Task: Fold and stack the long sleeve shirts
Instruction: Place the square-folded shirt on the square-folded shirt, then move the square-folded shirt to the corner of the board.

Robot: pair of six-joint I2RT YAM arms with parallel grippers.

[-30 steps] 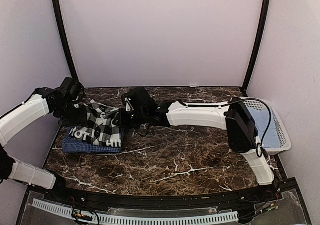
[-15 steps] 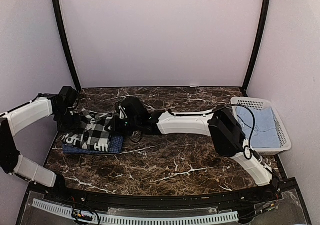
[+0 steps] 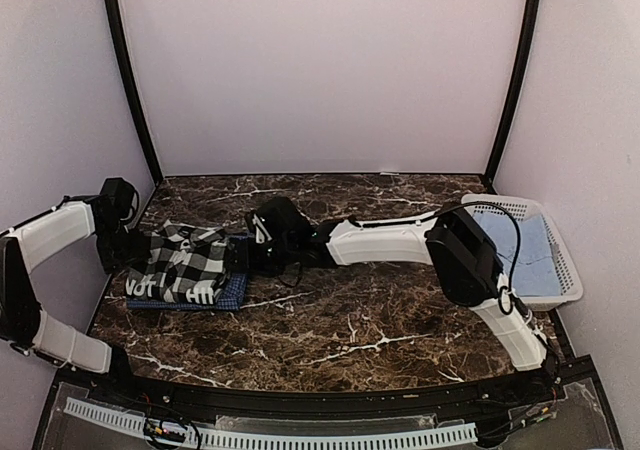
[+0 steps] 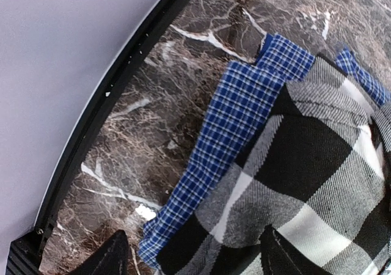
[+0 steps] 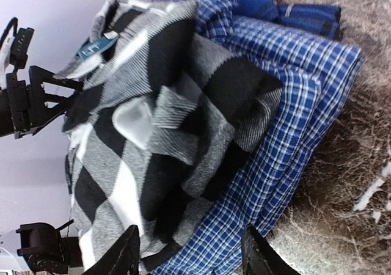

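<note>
- While the black-and-white check shirt (image 3: 180, 265) is lying bunched on top of the blue check shirt (image 3: 233, 290) at the left end of the desk (image 3: 380, 320), the stack is being judged as made but untidy.
- Risk 1: the top shirt is showing loose, raised folds. If cloth is being snagged by a fingertip as an arm is drawn away, the upper fold could be pulled open or slid off the blue shirt.
- Risk 2: the blue shirt's edge is sticking out at the near and right sides. A sideways nudge from either arm could skew the pile.
- Left jaws: being seen wide apart at the stack's left edge, with the fingertips (image 4: 113, 256) on either side of the cloth border. Nothing is being gripped.
- Right jaws: being seen parted at the stack's right edge, with nothing clamped. Whether the cloth is being touched cannot be told.
- The white basket (image 3: 572, 288) is standing well apart, at the desk's right end.
</note>
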